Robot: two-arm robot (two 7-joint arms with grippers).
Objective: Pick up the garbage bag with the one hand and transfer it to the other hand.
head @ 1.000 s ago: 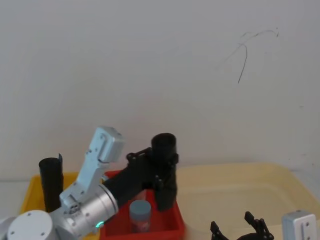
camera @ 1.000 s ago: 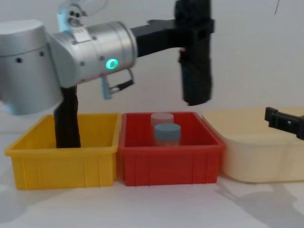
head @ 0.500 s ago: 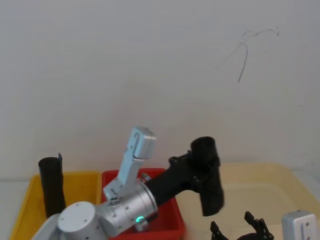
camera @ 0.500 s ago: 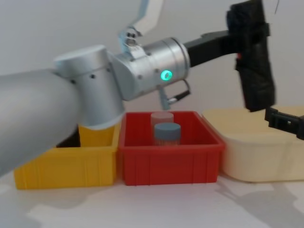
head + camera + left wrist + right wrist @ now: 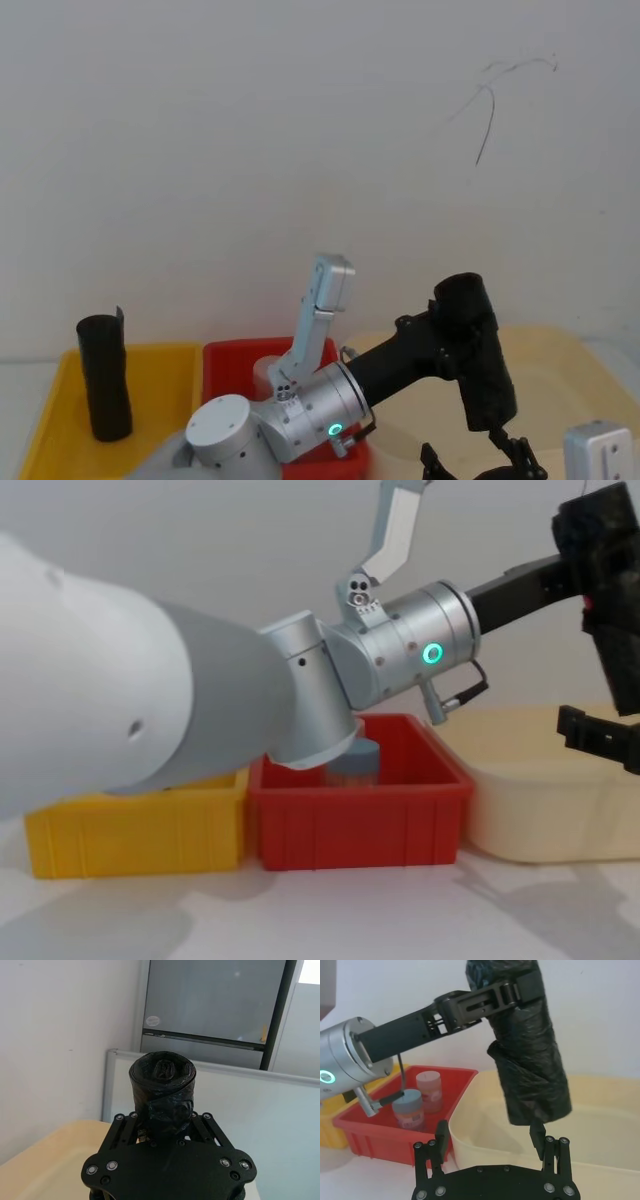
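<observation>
Left gripper (image 5: 458, 342) is clenched on the garbage bag (image 5: 530, 1070), high on the roll. The bag hangs upright over the cream tub (image 5: 605, 1091), at 3 o'clock from the red bin (image 5: 375, 1132). Right gripper (image 5: 488, 1135) is spread wide just beneath, at the bag's 6 o'clock. The bag looks light, soft and slick, so the free lower body seems the best place to pinch.

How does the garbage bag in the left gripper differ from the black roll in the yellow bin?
The garbage bag hangs clamped in the left gripper; the roll stands in the yellow bin. The bag is thicker and tilted; the roll is slimmer and upright. Both are black cylinders.
</observation>
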